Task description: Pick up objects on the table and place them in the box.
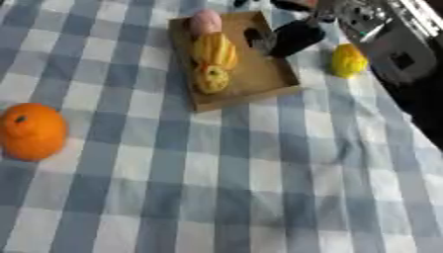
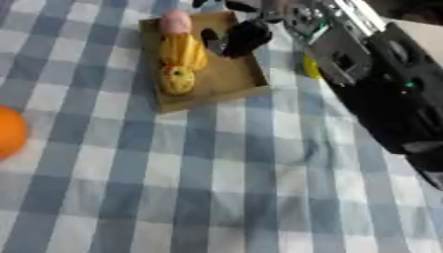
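My right hand (image 1: 290, 37) hangs over the far right corner of the box (image 1: 259, 74), reaching in from the upper right; it shows as a dark blurred shape, and I cannot tell whether its fingers are spread or curled, or whether they hold anything. The shallow brown box sits toward the far side of the table (image 1: 259, 188), on the blue and white checked cloth. Inside it, along its left side, lie a pink object (image 1: 206, 21) at the far end, a yellow-orange ribbed one (image 1: 215, 50) in the middle and a smaller yellow one (image 1: 212, 78) nearest me. A yellow object (image 1: 348, 60) lies on the cloth just right of the box, beside my arm. An orange (image 1: 32, 131) sits well apart at the table's left edge.
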You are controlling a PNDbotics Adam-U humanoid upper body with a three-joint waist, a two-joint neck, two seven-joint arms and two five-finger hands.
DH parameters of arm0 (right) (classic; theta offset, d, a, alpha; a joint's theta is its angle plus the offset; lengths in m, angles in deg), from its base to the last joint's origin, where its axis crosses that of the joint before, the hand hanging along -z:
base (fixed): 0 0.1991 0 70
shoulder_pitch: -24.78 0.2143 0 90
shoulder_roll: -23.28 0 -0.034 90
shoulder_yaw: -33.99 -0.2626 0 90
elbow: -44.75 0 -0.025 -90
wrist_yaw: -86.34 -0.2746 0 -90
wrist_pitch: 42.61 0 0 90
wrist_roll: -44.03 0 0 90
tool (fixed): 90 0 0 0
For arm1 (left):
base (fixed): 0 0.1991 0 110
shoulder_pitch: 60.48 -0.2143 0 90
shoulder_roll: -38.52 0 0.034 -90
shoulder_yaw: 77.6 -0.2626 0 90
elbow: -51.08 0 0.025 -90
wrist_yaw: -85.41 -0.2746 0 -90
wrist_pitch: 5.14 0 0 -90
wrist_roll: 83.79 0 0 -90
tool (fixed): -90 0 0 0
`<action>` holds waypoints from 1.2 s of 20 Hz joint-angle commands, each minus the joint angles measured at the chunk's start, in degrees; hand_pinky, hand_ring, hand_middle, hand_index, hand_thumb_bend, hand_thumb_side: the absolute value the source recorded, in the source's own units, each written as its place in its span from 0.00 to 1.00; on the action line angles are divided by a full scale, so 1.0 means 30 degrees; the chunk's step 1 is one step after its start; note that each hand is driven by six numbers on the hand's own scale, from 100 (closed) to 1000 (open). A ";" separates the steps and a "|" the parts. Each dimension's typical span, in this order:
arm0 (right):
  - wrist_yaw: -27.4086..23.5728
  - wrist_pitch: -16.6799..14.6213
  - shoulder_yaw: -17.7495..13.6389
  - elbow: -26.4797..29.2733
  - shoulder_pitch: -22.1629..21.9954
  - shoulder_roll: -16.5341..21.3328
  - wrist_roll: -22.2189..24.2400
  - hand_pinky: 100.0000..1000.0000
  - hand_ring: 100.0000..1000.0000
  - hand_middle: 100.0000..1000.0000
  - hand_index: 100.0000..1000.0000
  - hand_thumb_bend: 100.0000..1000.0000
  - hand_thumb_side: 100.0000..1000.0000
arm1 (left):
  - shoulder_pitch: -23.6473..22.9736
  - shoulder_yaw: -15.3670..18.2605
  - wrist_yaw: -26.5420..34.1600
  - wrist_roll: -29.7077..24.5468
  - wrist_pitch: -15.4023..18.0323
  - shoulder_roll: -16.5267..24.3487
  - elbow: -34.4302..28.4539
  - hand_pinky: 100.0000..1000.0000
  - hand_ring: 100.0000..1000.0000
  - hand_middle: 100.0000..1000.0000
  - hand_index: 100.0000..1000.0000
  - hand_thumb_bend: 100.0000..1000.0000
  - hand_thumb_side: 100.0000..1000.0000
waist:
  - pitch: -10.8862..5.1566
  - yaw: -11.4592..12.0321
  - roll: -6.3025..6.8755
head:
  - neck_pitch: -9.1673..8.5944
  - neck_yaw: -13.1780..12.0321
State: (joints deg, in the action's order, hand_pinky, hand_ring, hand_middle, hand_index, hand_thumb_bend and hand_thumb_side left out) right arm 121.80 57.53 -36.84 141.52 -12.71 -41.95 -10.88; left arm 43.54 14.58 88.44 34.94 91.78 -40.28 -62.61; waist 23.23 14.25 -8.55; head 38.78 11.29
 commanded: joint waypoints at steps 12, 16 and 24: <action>-0.0370 0.0701 -0.2439 0.0518 -0.3646 0.4139 -0.0863 0.80 0.88 0.84 0.89 0.00 0.30 | 0.0114 0.0313 -0.0204 0.0240 0.0075 0.0401 -0.0302 0.70 0.76 0.66 0.75 0.17 0.50 | -0.0222 -0.0186 0.0312 | -0.0290 -0.0231; -0.0244 0.0517 -0.2439 0.0188 -0.3943 0.4205 -0.0733 0.80 0.87 0.83 0.90 0.00 0.29 | 0.0131 0.0313 -0.0212 0.0236 0.0076 0.0377 -0.0302 0.70 0.76 0.66 0.75 0.17 0.50 | -0.0167 -0.0122 0.0344 | -0.0346 -0.0210; 0.0615 0.0344 -0.2394 -0.0952 -0.4113 0.4086 -0.0518 0.81 0.88 0.85 0.91 0.00 0.31 | 0.0150 0.0291 -0.0220 0.0217 0.0070 0.0328 -0.0302 0.70 0.76 0.66 0.75 0.17 0.50 | -0.0048 -0.0021 0.0370 | -0.0485 -0.0183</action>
State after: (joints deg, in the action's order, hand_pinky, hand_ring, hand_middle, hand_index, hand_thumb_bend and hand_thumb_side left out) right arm 122.80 58.75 -43.10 139.03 -25.49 -31.85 -12.48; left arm 43.66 14.77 87.95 35.51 91.92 -40.28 -62.61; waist 24.12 14.16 -7.96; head 38.16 10.66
